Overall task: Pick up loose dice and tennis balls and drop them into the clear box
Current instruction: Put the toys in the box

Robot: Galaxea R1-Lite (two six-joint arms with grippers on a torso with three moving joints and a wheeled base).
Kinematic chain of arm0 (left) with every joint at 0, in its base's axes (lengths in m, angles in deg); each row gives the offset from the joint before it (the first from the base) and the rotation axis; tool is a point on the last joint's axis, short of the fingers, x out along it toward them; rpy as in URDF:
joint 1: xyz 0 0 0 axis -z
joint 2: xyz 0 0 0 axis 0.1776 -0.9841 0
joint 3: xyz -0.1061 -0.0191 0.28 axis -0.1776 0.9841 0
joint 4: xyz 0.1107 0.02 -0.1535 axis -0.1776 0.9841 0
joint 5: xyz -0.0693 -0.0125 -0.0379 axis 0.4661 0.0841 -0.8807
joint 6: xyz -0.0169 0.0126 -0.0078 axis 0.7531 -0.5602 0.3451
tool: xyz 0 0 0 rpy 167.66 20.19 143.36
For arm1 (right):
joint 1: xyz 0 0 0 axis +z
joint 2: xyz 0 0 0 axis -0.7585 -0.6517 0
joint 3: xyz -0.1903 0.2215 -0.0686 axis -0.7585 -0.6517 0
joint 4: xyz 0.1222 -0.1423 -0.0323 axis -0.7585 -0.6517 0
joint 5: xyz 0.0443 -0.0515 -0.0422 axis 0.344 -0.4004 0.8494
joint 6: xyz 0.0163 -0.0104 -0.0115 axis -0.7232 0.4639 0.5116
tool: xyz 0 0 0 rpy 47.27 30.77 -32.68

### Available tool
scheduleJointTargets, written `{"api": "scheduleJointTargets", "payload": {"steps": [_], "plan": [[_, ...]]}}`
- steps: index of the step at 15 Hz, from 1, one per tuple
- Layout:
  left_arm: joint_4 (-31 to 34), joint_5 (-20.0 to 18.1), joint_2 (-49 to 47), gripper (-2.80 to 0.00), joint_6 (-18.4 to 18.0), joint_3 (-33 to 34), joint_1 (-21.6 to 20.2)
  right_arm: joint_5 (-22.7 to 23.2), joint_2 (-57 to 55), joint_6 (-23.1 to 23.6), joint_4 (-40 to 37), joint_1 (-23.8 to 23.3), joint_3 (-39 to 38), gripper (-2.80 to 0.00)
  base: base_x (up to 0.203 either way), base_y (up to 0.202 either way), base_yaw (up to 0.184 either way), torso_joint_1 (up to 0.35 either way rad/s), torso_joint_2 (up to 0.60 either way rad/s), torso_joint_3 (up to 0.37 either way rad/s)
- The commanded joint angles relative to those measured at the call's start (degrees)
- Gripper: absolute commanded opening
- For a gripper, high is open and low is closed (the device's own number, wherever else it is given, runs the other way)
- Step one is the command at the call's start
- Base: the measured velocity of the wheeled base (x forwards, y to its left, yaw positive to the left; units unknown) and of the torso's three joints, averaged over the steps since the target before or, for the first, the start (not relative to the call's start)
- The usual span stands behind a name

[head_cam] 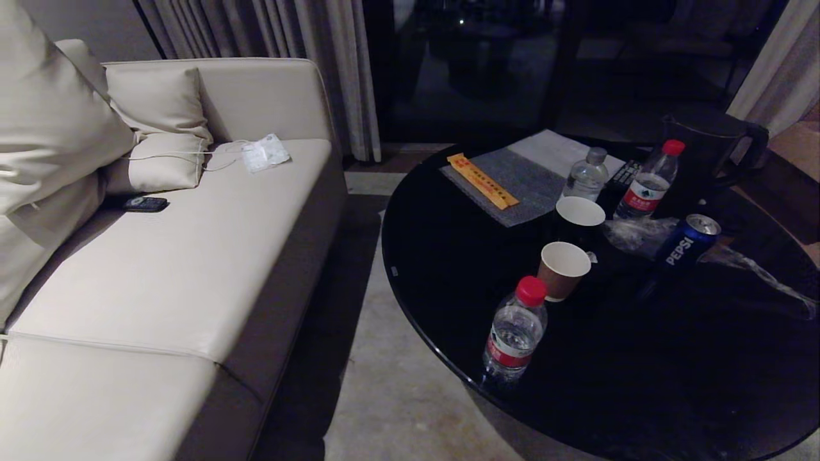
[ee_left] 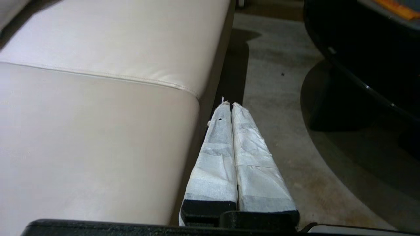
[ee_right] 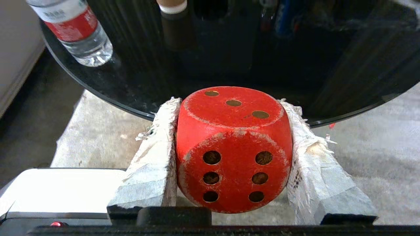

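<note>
Right wrist view: the right tool (ee_right: 231, 105) is clamped on the red die (ee_right: 233, 149), its two cloth-wrapped fingers (ee_right: 154, 164) pressed against opposite sides of the cube. The face toward the camera shows six pips and the top face three. The held die hangs above the concrete floor (ee_right: 367, 157), just short of the rim of the round black tabletop (ee_right: 137, 95). A water bottle (ee_right: 73, 31) with a red label stands near that edge, and the foot of a brown paper cup (ee_right: 172, 13) is behind it.

In the left wrist view the left tool (ee_left: 229, 105) is pinched together with nothing between its wrapped fingers (ee_left: 213, 157), pointing along the gap between the beige sofa (ee_left: 98, 114) and the tabletop.

The head view shows neither arm. On the tabletop stand three water bottles, the nearest with a red cap (head_cam: 532, 289), two paper cups (head_cam: 564, 269), a Pepsi can (head_cam: 688, 240), a dark jug (head_cam: 705, 153) and a grey mat (head_cam: 519, 186) bearing a yellow strip (head_cam: 482, 180). On the sofa lie cushions (head_cam: 160, 102), a remote control and a white packet with a cord (head_cam: 264, 152). No other dice, tennis balls or clear box are visible.
</note>
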Motion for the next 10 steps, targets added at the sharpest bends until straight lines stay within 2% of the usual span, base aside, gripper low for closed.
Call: {"api": "scheduleJointTargets", "payload": {"steps": [1, 10], "plan": [[0.0, 0.05, -0.09, -2.8, -0.04, 0.09, 0.02, 0.02, -0.07, 0.0, -0.1, 0.02, 0.01, -2.8, 0.0, 0.0, 0.0, -0.001, 0.0, 0.2], [0.09, -0.39, -0.09, -2.8, -0.25, 0.09, 0.02, 0.02, -0.07, 0.09, -0.1, 0.02, 0.01, -2.8, 0.0, 0.0, 0.0, 0.002, 0.0, 0.199]]}}
